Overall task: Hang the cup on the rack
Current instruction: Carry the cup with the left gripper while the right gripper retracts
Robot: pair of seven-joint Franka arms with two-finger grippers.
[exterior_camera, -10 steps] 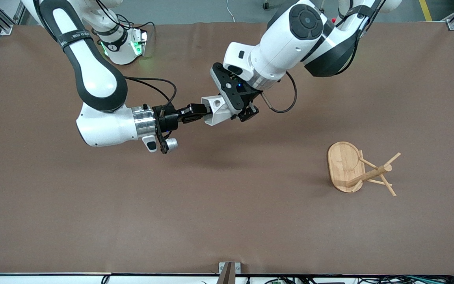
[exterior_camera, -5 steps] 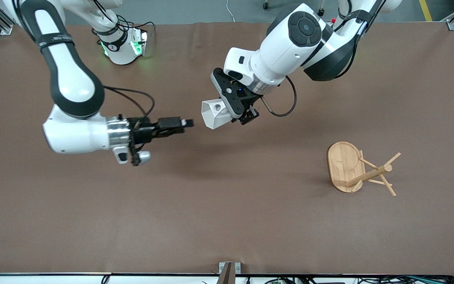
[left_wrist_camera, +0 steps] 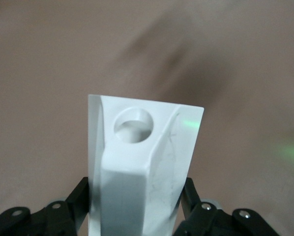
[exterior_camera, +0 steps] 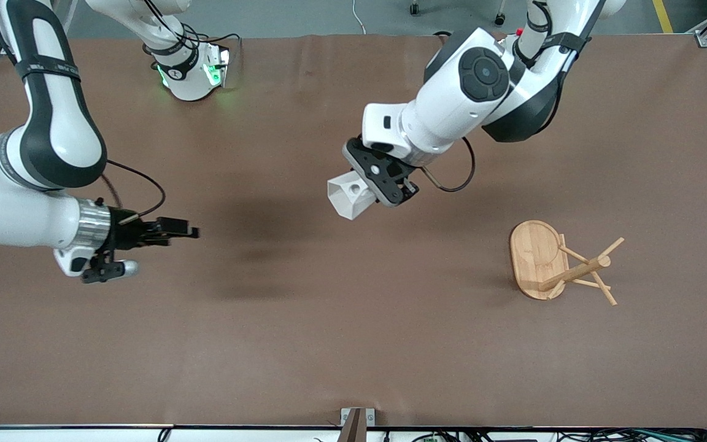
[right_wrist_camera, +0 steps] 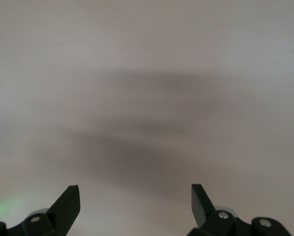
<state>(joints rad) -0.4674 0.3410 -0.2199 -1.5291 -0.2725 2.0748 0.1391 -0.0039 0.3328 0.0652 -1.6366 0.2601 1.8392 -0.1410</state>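
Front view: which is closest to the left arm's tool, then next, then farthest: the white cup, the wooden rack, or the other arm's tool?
1. The cup, gripped in the left tool over mid-table.
2. The rack, toward the left arm's end.
3. The right tool, open, over the right arm's end.

High front camera faces robots, whole table [exterior_camera: 353, 344] seen; wrist cameras close, looking down at tabletop.
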